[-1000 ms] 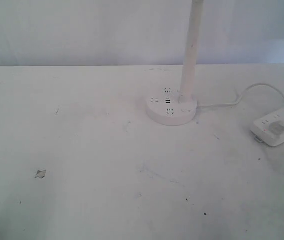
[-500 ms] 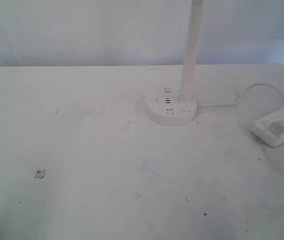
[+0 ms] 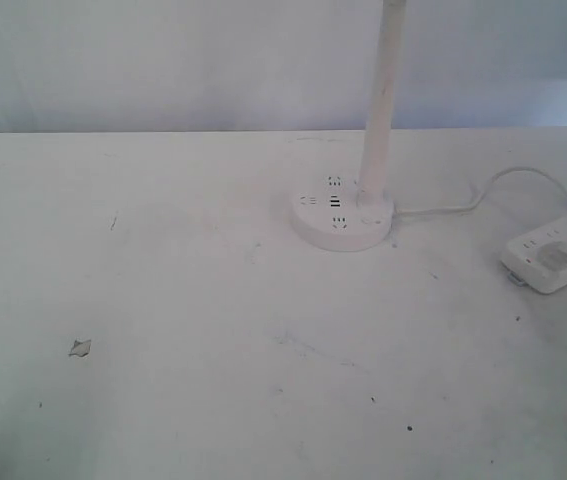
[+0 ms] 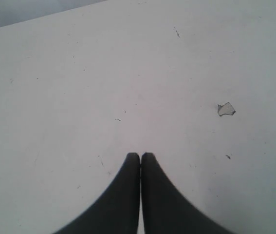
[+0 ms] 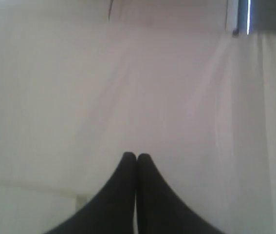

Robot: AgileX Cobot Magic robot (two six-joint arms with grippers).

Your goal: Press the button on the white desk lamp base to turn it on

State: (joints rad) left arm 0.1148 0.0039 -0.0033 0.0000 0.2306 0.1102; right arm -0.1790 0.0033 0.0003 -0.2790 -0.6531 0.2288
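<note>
The white desk lamp base (image 3: 343, 217) is a flat round puck at the table's back right. It has dark socket slots (image 3: 335, 203) on top and a tall white stem (image 3: 382, 100). A faint round mark on the puck in front of the stem looks like the button (image 3: 370, 221). Neither arm shows in the exterior view. My left gripper (image 4: 140, 155) is shut and empty over bare white table. My right gripper (image 5: 137, 156) is shut and empty, facing a pale wall or curtain; the lamp is out of both wrist views.
A white power strip (image 3: 551, 256) with a plug in it lies at the right edge, and a white cable (image 3: 468, 203) runs from there to the lamp base. A small chip (image 3: 80, 347) marks the white table (image 3: 213, 300) at front left, also in the left wrist view as a chip (image 4: 226, 108).
The lamp and the power strip have not moved. A faint grey blur now shows at the right edge next to the power strip.
</note>
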